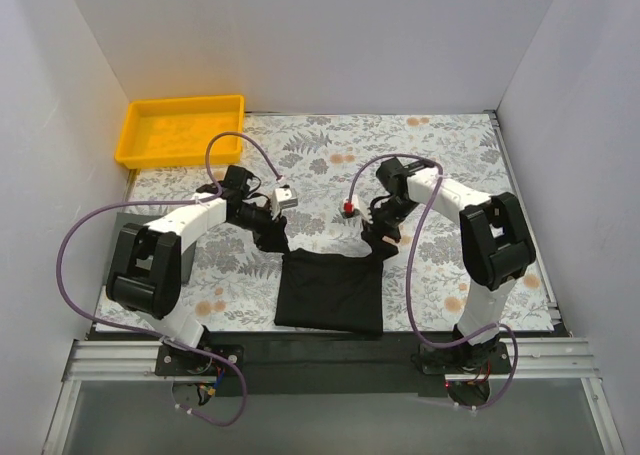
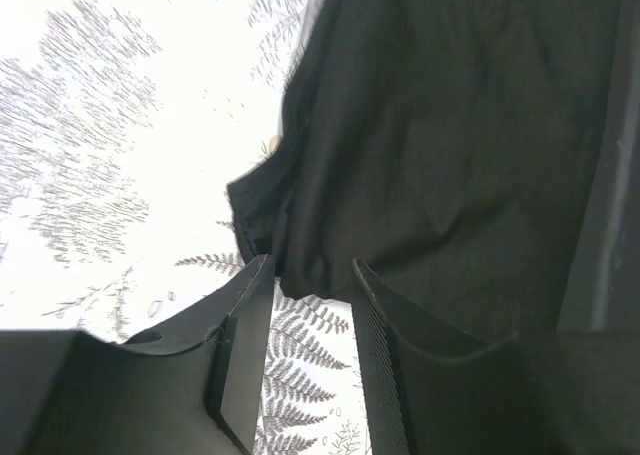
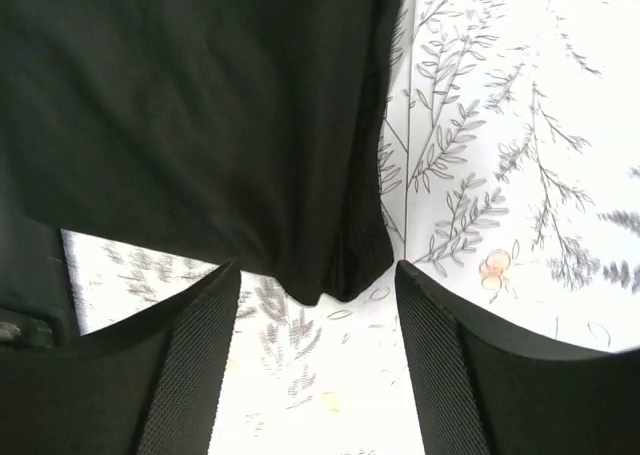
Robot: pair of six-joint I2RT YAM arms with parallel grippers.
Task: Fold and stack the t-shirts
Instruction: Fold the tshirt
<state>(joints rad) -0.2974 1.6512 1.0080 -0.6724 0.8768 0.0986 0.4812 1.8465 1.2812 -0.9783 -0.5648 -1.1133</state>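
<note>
A black t-shirt (image 1: 330, 291) lies folded into a rough rectangle at the near middle of the table. My left gripper (image 1: 274, 238) is open just above its far left corner; in the left wrist view the shirt's corner (image 2: 300, 260) lies just past my fingertips, with the gripper (image 2: 310, 275) empty. My right gripper (image 1: 381, 237) is open just above the far right corner; in the right wrist view the shirt's corner (image 3: 330, 275) lies between and beyond my fingertips, with the gripper (image 3: 318, 280) empty.
A yellow tray (image 1: 180, 130) stands at the far left corner of the table. A floral tablecloth (image 1: 330, 155) covers the table. White walls enclose the left, back and right sides. A black strip (image 1: 330, 345) runs along the near edge.
</note>
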